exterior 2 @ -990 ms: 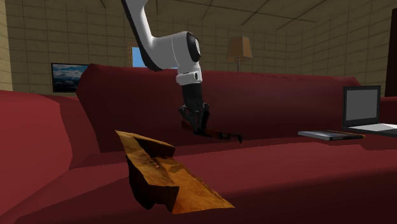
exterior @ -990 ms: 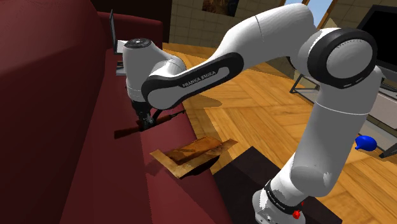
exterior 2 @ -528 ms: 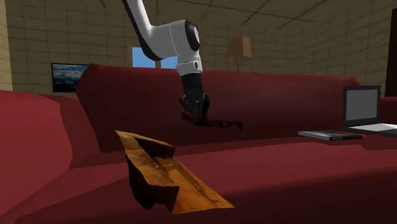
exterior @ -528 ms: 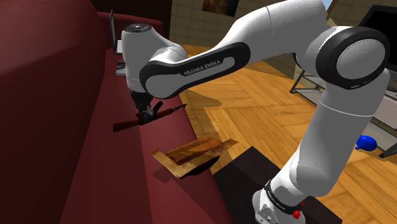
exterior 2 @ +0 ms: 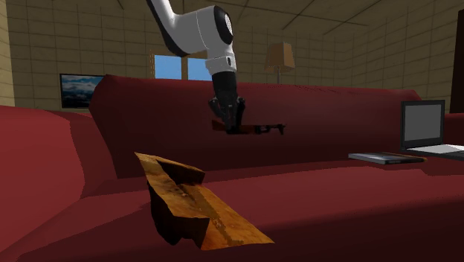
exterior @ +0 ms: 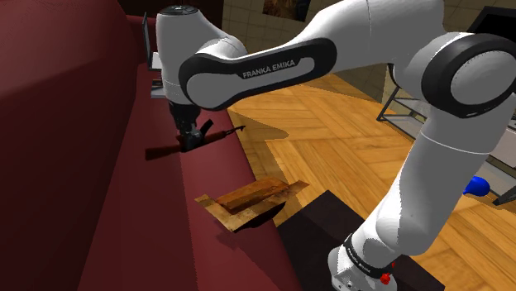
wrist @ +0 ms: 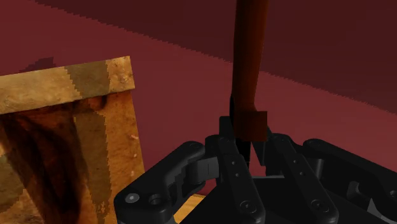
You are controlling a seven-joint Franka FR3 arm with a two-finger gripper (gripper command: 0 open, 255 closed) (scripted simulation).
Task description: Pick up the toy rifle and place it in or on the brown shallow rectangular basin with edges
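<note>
I am clasping the toy rifle (exterior 2: 264, 129) in my claw (exterior 2: 234, 126), hanging it clear above the sofa seat (exterior: 124, 207). The basin (exterior: 248, 198) is lying below my claw and off to one side. I judge the next move is carrying across, then lowering.

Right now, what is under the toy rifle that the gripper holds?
Dark red sofa seat: the toy rifle, clasped in the gripper, hangs clear above it. The brown basin lies aside, not beneath. The gripper hides the seat just below where it grips.
</note>
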